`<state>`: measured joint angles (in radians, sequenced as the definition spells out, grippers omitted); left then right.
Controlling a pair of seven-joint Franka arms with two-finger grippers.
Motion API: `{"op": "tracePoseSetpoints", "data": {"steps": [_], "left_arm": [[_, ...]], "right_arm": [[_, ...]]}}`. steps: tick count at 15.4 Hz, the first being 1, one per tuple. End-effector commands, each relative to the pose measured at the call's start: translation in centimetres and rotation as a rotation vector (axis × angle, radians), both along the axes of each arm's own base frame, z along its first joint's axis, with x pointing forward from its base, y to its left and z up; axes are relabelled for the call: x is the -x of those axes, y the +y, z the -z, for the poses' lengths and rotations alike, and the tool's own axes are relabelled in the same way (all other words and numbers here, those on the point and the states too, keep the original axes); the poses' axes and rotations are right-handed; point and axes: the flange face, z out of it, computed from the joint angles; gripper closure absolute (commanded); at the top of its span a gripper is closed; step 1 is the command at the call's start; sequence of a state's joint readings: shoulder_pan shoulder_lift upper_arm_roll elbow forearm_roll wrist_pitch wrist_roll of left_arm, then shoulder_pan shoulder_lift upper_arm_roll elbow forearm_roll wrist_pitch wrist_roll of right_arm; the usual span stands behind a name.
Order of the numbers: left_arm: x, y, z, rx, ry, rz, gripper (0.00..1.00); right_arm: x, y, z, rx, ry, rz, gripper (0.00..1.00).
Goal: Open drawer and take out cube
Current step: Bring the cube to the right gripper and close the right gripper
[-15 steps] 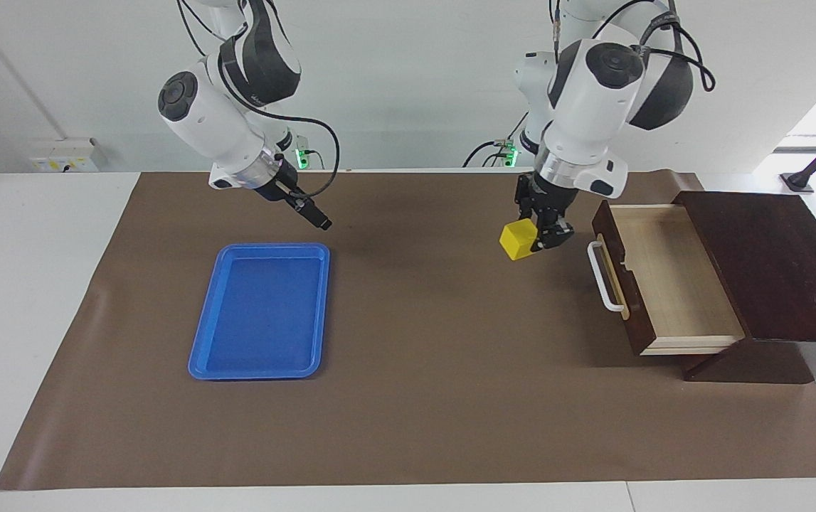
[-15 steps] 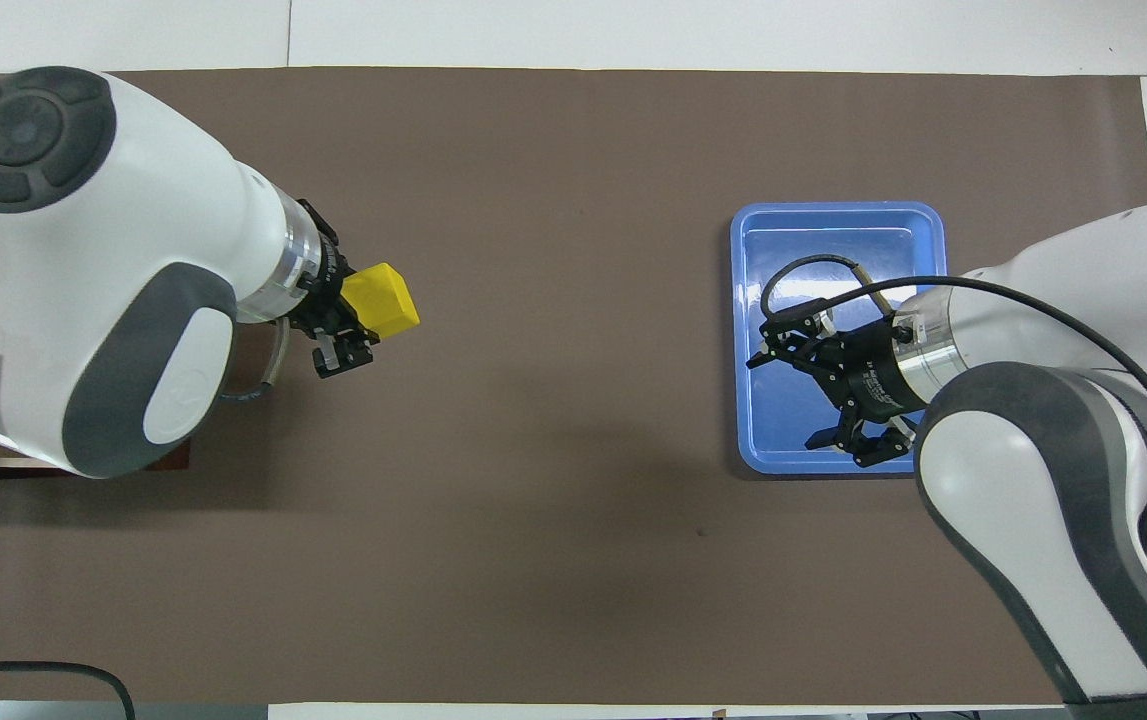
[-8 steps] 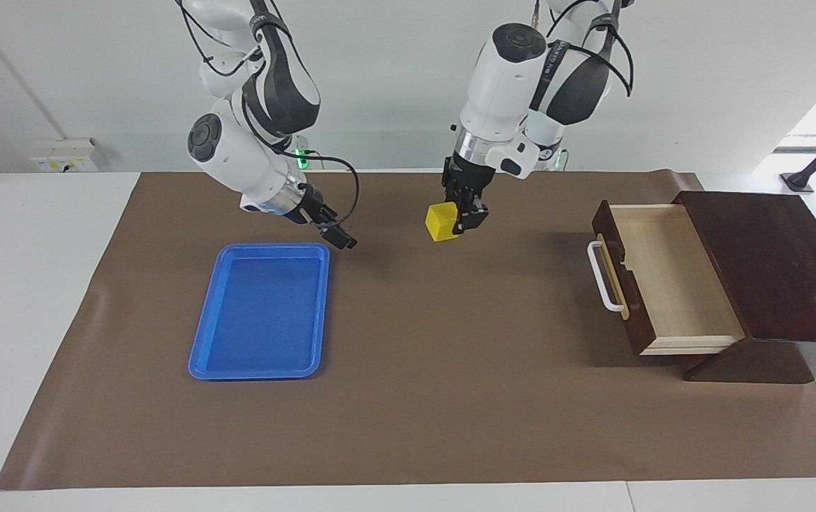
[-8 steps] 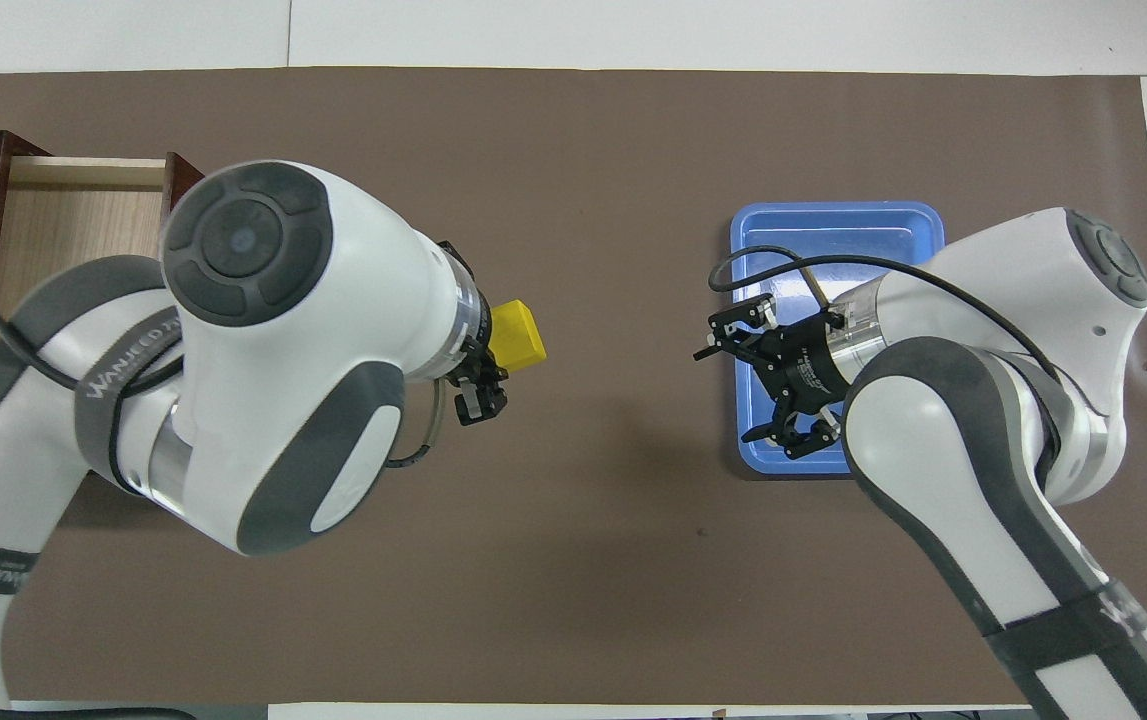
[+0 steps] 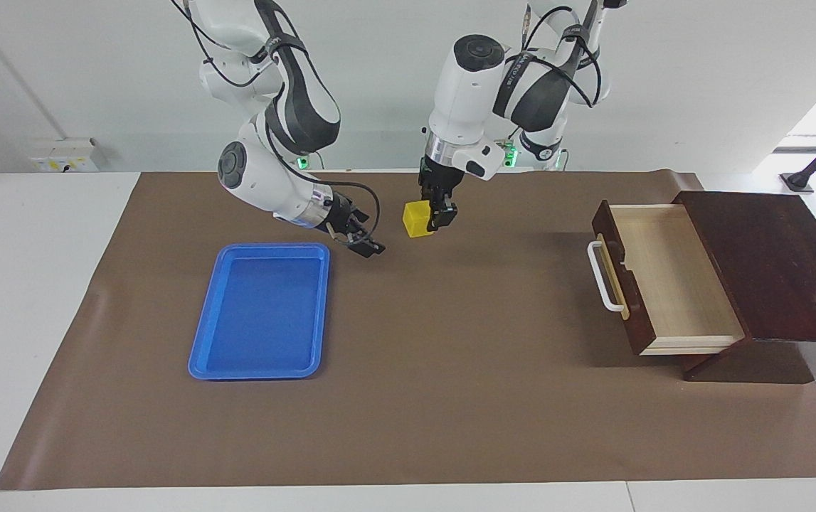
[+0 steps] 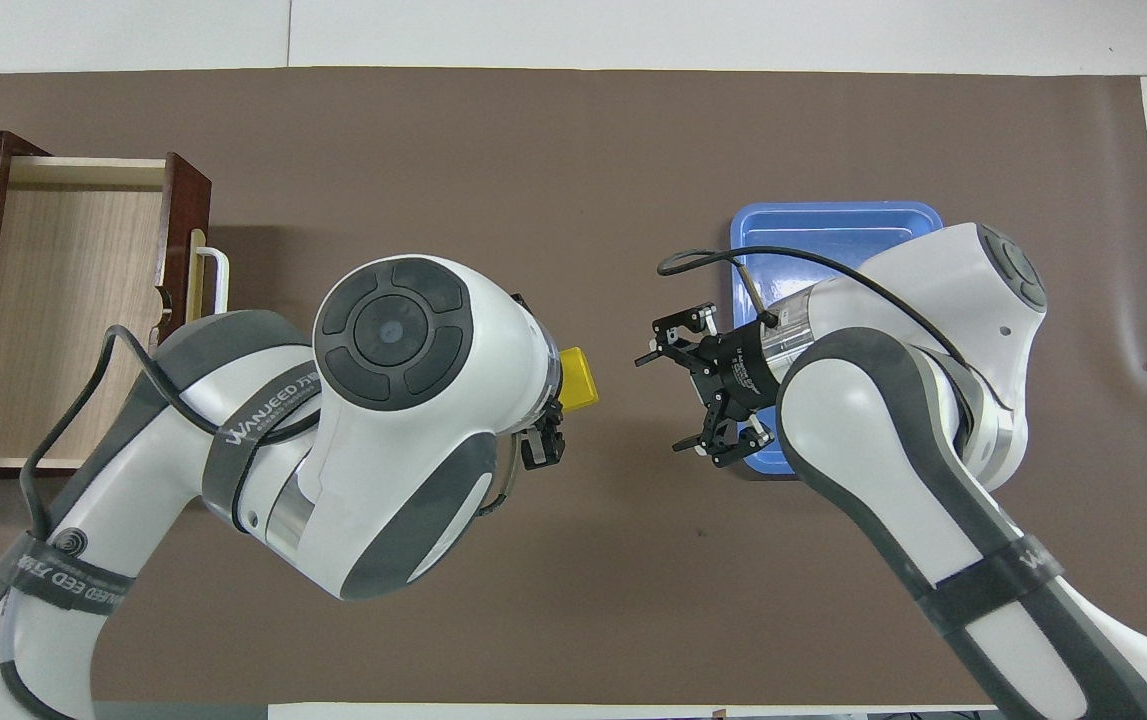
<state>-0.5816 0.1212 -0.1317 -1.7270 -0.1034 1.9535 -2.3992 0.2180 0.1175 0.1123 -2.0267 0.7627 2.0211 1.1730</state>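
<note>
Table [image 5: 38, 299], white, covered over most of its top by a brown mat [image 5: 450, 398]. Dark wooden box [image 5: 770, 263] at the left arm's end of the table; its drawer [image 5: 664, 284] stands pulled out toward the middle, pale wood inside, nothing showing in it, white handle [image 5: 603, 277] on the front. Blue tray [image 5: 262, 313] flat on the mat toward the right arm's end, well apart from the box. Left arm comes in from its own base and reaches to the middle of the table; left gripper [image 5: 437, 215] points down, up in the air over bare mat between tray and drawer, fingers clamped on the cube [image 5: 416, 218]. Cube yellow, clear of the mat, held at the side of the fingers that faces the tray; in the overhead view only its outer end [image 6: 580, 377] shows past the arm's wrist. Right gripper [image 6: 678, 388] tilted toward the cube, over the mat just beside the tray's edge, fingers spread wide apart, holding nothing. The two grippers near each other, not touching.
</note>
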Motion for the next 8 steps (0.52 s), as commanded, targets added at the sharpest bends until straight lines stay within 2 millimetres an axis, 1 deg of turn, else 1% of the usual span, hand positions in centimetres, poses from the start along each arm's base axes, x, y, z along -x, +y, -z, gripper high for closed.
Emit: {"op": "tracePoseSetpoints", "data": {"steps": [1,2,3,4,5,6,8], "left_arm": [[0.5,0.2,-0.1,0.012,-0.004,-0.017,1.0],[0.5,0.3,0.0,0.01,-0.002,-0.015,1.0],[0.5,0.3,0.1,0.006,-0.003,-0.014,1.0],[0.4,0.4,0.1,0.005,-0.004,-0.015,1.0],[0.4,0.5,0.1,0.003,-0.004,-0.013,1.0],[0.3,0.5,0.2,-0.002,-0.006,-0.009,1.0],[0.2,0.5,0.5,-0.008,-0.011,-0.004,1.0]], "right_arm": [[-1.0,0.4,-0.8,-0.063,0.053,0.098,0.0],[-1.1,0.7,-1.3,-0.064,0.063,0.109,0.0],[-0.8,1.9,-1.8,-0.063,0.064,0.105,0.0],[-0.4,3.8,-2.4,-0.061,0.068,0.091,0.0],[-0.5,4.2,-2.8,-0.062,0.06,0.094,0.0],[-0.9,4.0,-2.5,-0.062,0.064,0.099,0.0],[-0.9,4.7,-2.8,-0.063,0.059,0.099,0.0]]}}
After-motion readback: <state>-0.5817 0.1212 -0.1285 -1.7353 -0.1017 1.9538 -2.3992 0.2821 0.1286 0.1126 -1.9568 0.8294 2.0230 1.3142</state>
